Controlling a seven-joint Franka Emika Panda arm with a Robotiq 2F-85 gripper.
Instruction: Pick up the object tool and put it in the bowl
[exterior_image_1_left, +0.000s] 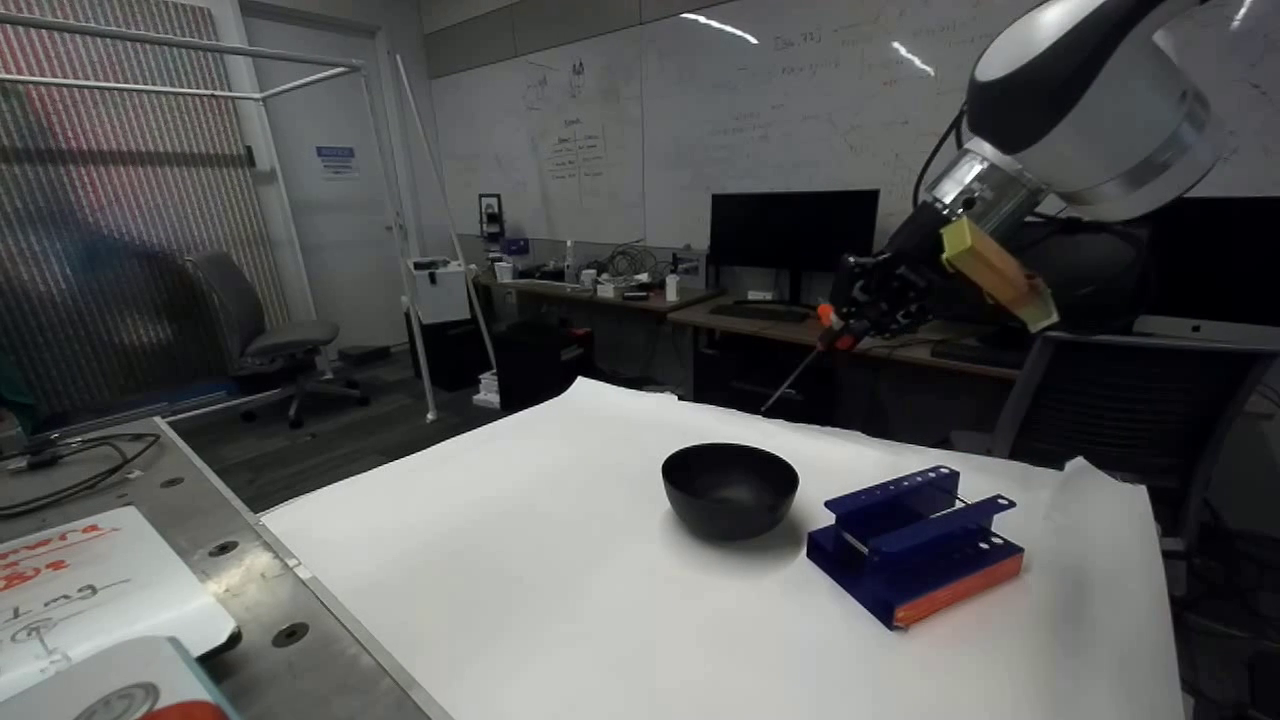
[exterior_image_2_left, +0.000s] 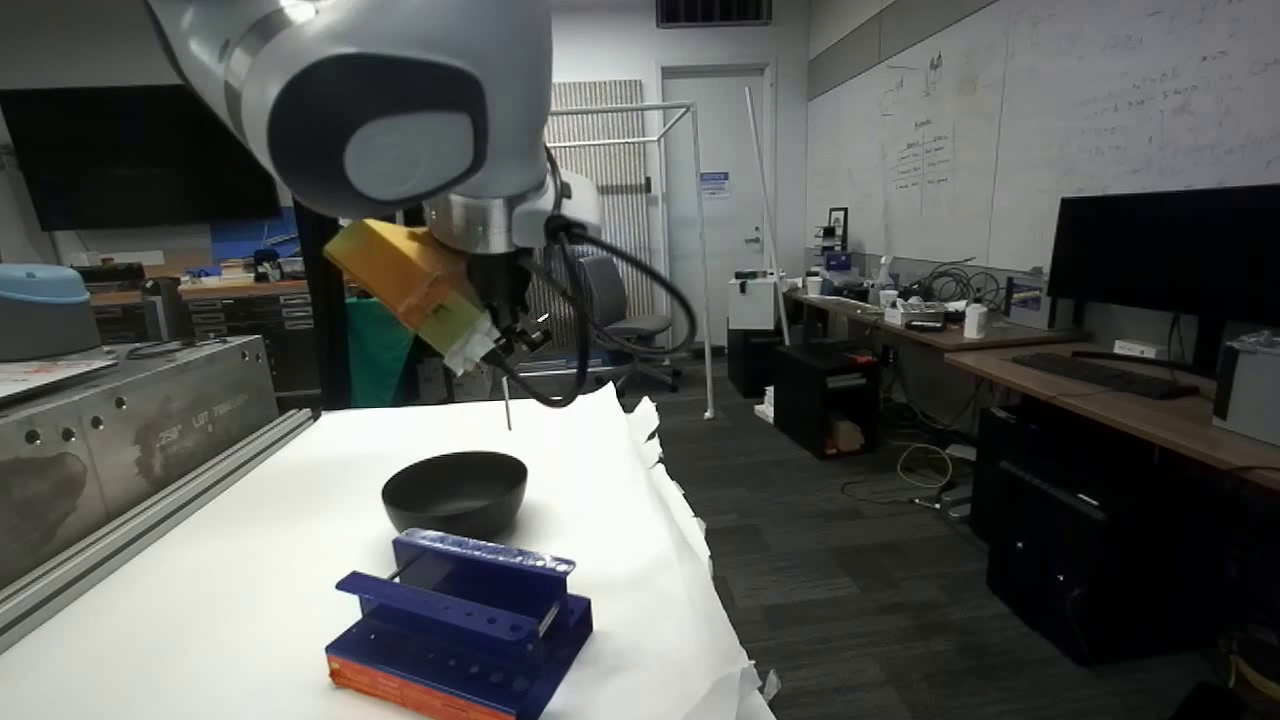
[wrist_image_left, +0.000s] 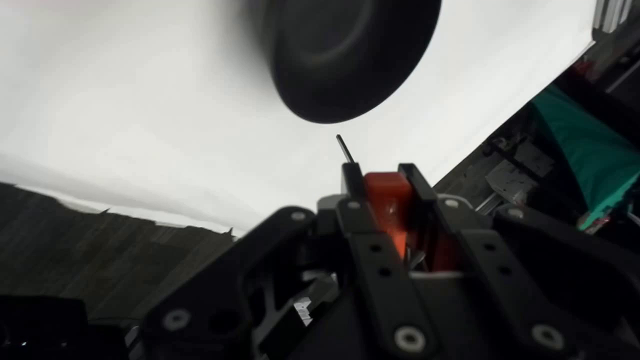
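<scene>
- Fingers (wrist_image_left: 420, 182) of my gripper (wrist_image_left: 385, 181) are clamped on the red-orange handle of the tool (wrist_image_left: 389, 196), one on each side of it, holding it up in the air.
- From my fingertips the tool's thin shaft (exterior_image_1_left: 791, 380) slants downward, its tip apart from everything beneath.
- Just behind my fingers sits a yellow-and-orange block (exterior_image_1_left: 1000, 277).
- Below my gripper, the black bowl (exterior_image_1_left: 730, 515) stands upright; in the wrist view the tip shows just short of its rim, and inside I see only its own dark floor. Whether the tip is over the bowl or beside it, I cannot tell.
- Also below my gripper, just beside the bowl, the blue rack (exterior_image_2_left: 440, 602) with its orange base shows round holes in its plates and a thin bright rod between them.
- Under bowl and rack, a white sheet (exterior_image_1_left: 520, 580) spreads out.
</scene>
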